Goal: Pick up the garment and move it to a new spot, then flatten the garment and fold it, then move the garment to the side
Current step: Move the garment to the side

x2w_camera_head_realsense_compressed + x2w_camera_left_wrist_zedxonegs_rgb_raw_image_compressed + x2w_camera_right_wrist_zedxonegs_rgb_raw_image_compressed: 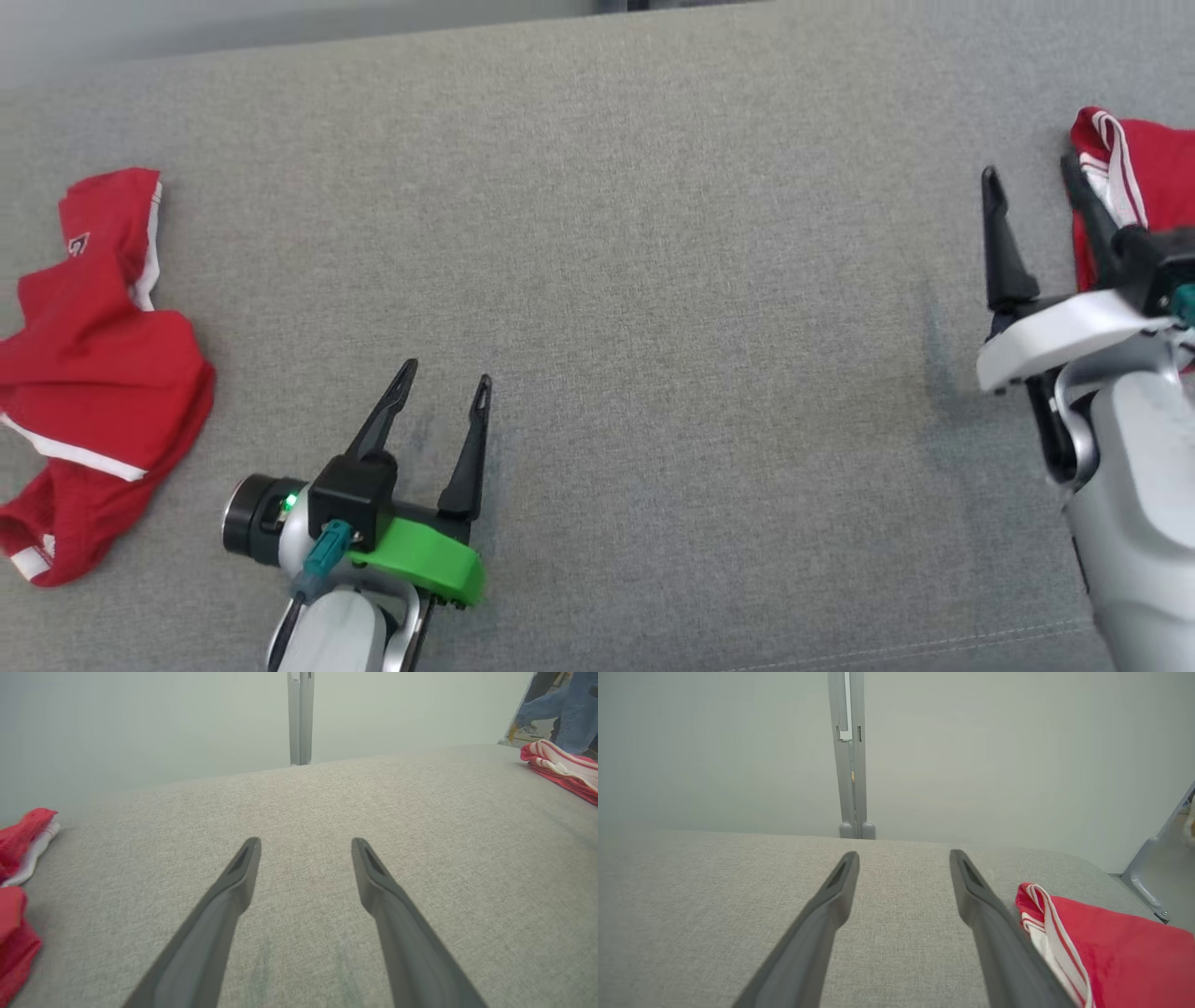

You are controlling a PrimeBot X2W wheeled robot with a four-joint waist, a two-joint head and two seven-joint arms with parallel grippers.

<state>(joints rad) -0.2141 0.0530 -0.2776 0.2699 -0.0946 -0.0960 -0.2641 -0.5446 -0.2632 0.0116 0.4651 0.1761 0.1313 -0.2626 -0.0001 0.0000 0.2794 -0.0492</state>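
A red garment with white stripes (1153, 159) lies folded at the far right of the grey padded surface, and also shows as the red garment (1111, 947) in the right wrist view. My right gripper (1029, 168) stands open just left of it, its right finger (994, 914) close beside the cloth, with nothing between the fingers. A second red garment with white trim (103, 373) lies crumpled at the far left. My left gripper (447, 373) is open above bare surface near the front, right of that garment, holding nothing.
The grey fabric surface (653, 280) stretches wide between the two garments. A pale wall with a grey post (850, 765) stands behind its far edge. A person's legs in jeans (560, 704) show at the left wrist view's top right.
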